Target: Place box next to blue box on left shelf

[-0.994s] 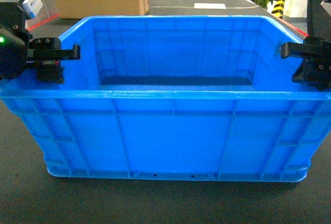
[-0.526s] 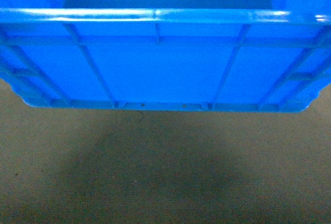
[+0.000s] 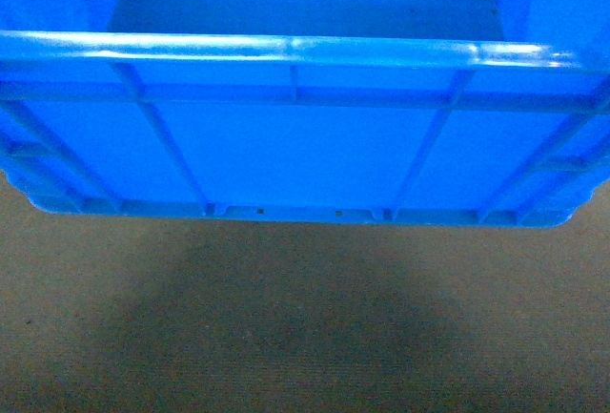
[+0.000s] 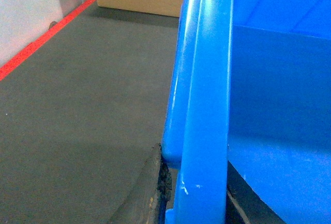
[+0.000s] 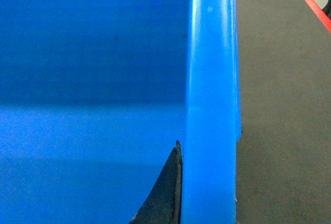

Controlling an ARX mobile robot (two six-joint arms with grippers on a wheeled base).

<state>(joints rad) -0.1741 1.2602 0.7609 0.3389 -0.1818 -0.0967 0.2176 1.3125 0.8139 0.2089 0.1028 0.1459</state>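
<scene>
Head view: box point(image 3: 305, 146) long axis runs 9–3 o'clock; left gripper point(image 4: 155, 193) & right gripper point(image 5: 168, 193) are out of view, grip state can't be told.

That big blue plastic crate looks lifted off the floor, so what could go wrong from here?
Each gripper seems to hold only the thick rolled rim of the bright blue ribbed plastic crate: a dark finger on the left rim, another finger inside the right. The smooth rim might slip. The crate also fills the head view, hiding what lies ahead above the grey carpet floor.
</scene>
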